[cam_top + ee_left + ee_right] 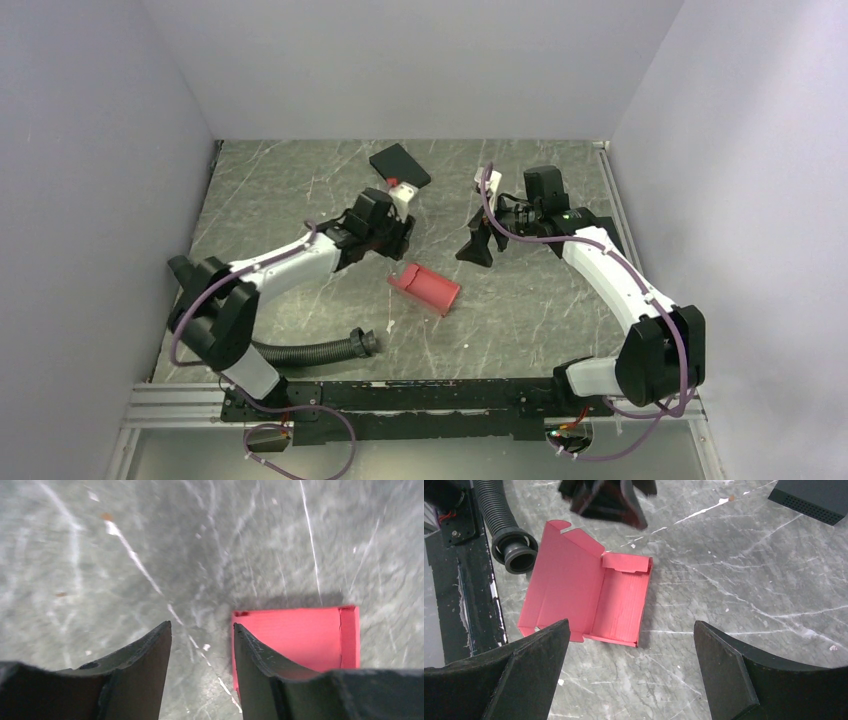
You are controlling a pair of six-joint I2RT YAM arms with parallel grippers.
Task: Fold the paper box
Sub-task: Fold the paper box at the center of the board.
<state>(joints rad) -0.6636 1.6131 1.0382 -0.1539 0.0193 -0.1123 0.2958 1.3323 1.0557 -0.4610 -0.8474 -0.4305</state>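
The pinkish-red thin cardboard paper box [425, 288] lies half formed on the grey marbled table [530, 310]. It is a shallow tray with raised walls, with its lid panel standing up open along one side and tabs showing at the corners. Its faces are plain colour.

It sits just off the tips of the left gripper [202, 630], whose jaws stand apart with only table between them, grasping nothing. In the left wrist view a corner of the box runs under one finger [260, 670]; whether they touch I cannot tell.

The right gripper [631, 625] faces the box from the other side, spread wide and holding nothing. In its wrist view the tray shows within its span, nearer one finger [539, 665]. Toward its other finger, open marble stretches away.

On the lid's side a black ribbed hose [504, 530] ends close to the lid's edge, with the black base rail [454, 585] just past it. Beyond the left gripper lies a black flat rectangular box [400, 165], apart from the paper box.
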